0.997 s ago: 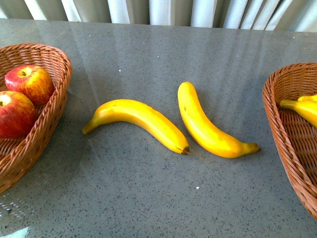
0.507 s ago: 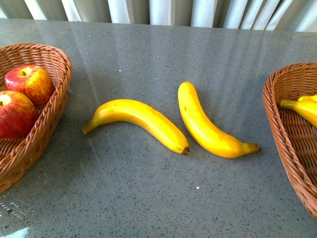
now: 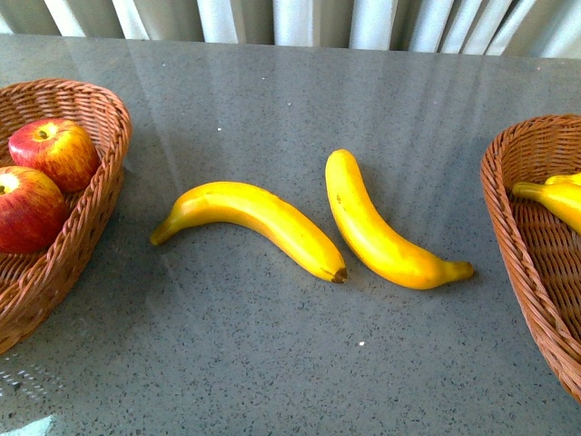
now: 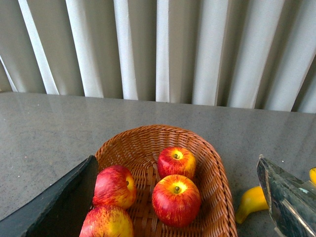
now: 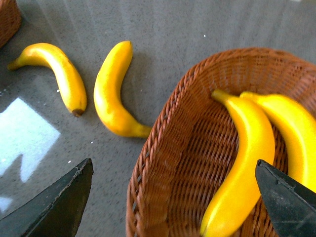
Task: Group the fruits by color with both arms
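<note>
Two yellow bananas lie side by side on the grey table, the left banana [image 3: 250, 222] and the right banana [image 3: 377, 227]. They also show in the right wrist view, as one banana [image 5: 59, 74] and another [image 5: 111, 91]. Two red apples [image 3: 54, 150] [image 3: 27, 209] sit in the left wicker basket [image 3: 100, 195]; the left wrist view shows several apples [image 4: 176, 200] there. My left gripper [image 4: 176, 165] is open above that basket. My right gripper [image 5: 174, 165] is open over the rim of the right basket [image 5: 163, 148], which holds two bananas [image 5: 247, 158]. Neither gripper shows in the front view.
The right wicker basket [image 3: 508, 227] stands at the table's right edge with a banana [image 3: 554, 200] in it. A pleated curtain [image 3: 290, 23] hangs behind the table's far edge. A banana tip [image 4: 252, 202] shows beside the left basket [image 4: 217, 192].
</note>
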Controlling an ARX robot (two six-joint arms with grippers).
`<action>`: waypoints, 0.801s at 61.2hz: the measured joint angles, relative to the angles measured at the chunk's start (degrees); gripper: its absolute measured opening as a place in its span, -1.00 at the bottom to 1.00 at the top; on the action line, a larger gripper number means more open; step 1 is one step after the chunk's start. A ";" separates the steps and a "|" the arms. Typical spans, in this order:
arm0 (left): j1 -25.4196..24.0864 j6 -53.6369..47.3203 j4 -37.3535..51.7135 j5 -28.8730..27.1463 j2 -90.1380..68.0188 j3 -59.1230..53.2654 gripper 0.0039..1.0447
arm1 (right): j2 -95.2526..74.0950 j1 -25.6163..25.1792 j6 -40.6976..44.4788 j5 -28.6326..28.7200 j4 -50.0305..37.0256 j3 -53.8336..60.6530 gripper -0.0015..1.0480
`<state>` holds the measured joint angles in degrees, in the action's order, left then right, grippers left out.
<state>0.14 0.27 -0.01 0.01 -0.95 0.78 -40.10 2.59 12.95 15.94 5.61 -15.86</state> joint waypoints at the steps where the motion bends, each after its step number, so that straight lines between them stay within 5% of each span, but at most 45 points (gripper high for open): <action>1: 0.00 0.02 0.00 -0.02 0.00 0.00 0.83 | -3.13 1.03 1.01 -0.39 -2.64 -0.61 0.82; 13: 0.00 0.00 -0.02 -0.02 0.00 0.00 0.83 | -29.14 12.52 9.51 -1.11 -16.61 -9.03 0.82; 28: 0.00 0.00 0.00 -0.02 0.00 0.00 0.83 | -53.90 24.70 15.63 -2.86 -16.66 -24.63 0.82; 49: 0.00 0.00 0.00 -0.02 0.00 0.00 0.83 | -70.93 30.62 16.68 -6.47 -13.64 -39.23 0.82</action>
<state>0.14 0.27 -0.01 -0.01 -0.95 0.78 -111.02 33.21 29.63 9.48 -8.03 -55.09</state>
